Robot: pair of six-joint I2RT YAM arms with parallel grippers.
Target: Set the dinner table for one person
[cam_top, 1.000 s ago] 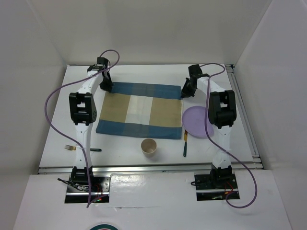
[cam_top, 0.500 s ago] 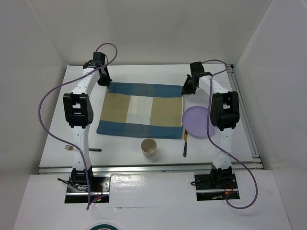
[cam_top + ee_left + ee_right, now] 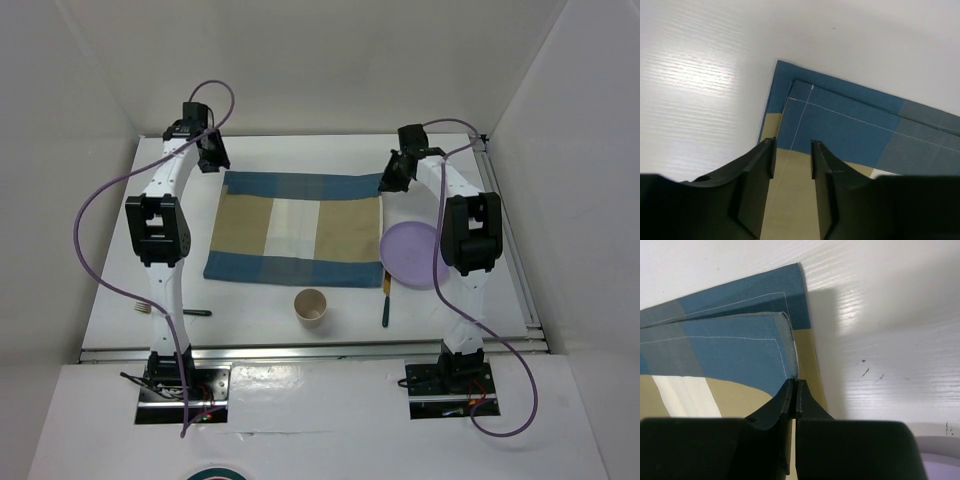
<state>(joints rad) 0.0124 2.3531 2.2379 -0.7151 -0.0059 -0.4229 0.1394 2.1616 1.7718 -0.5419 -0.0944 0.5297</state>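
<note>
The blue-and-tan checked placemat (image 3: 295,230) lies spread on the white dinner table (image 3: 300,150). My left gripper (image 3: 212,158) is open and empty just beyond the mat's far left corner; in the left wrist view its jaws (image 3: 792,145) stand apart above that corner (image 3: 840,115). My right gripper (image 3: 390,180) is shut on the mat's far right corner; in the right wrist view (image 3: 794,385) it pinches a raised fold of the blue edge (image 3: 740,345). A purple plate (image 3: 410,255), a paper cup (image 3: 311,306), a knife (image 3: 386,298) and a fork (image 3: 170,310) lie around the mat.
White walls close in the table at the back and both sides. A metal rail (image 3: 510,240) runs along the right edge. The plate's rim shows in the right wrist view (image 3: 940,455). Purple cables loop above both arms.
My left gripper has let go of the mat's far left corner and drawn back toward the far left. The mat has shifted slightly toward the far side. The right gripper stays on its corner.
</note>
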